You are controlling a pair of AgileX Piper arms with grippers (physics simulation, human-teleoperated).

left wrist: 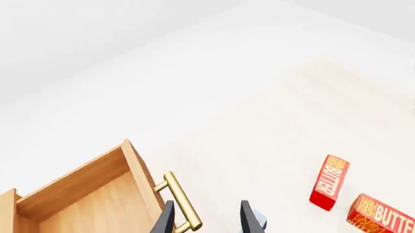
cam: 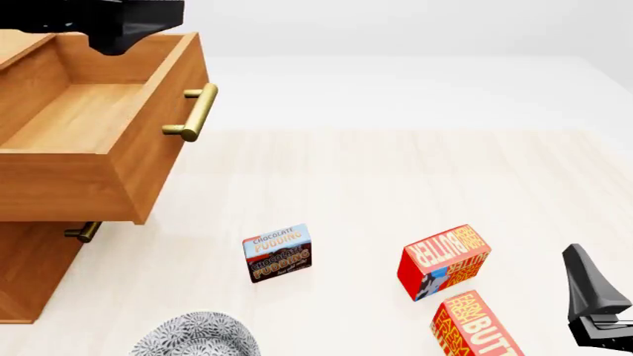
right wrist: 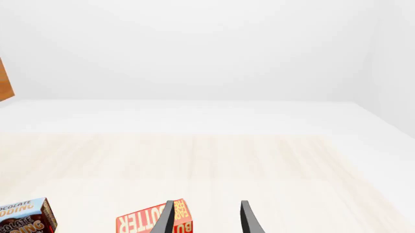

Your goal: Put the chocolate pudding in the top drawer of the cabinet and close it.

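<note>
The chocolate pudding (cam: 277, 254) stands on the table in front of the cabinet (cam: 30, 274), and also shows in the right wrist view as the chocolate pudding (right wrist: 26, 217). The top drawer (cam: 70, 111) is pulled out and nothing lies in it; its brass handle (cam: 194, 111) faces right. My left gripper (left wrist: 207, 222) is open over the drawer's handle (left wrist: 181, 204) with nothing between its fingers; in the front view only the left arm (cam: 114, 18) shows above the drawer. My right gripper (right wrist: 207, 219) is open and holds nothing, low at the near right, right gripper (cam: 594, 300).
Two red butter boxes (cam: 443, 261) (cam: 479, 326) lie right of the pudding, between it and my right gripper. A grey patterned dish (cam: 198, 337) sits at the near edge. The lower drawer's handle (cam: 84, 231) shows under the open drawer.
</note>
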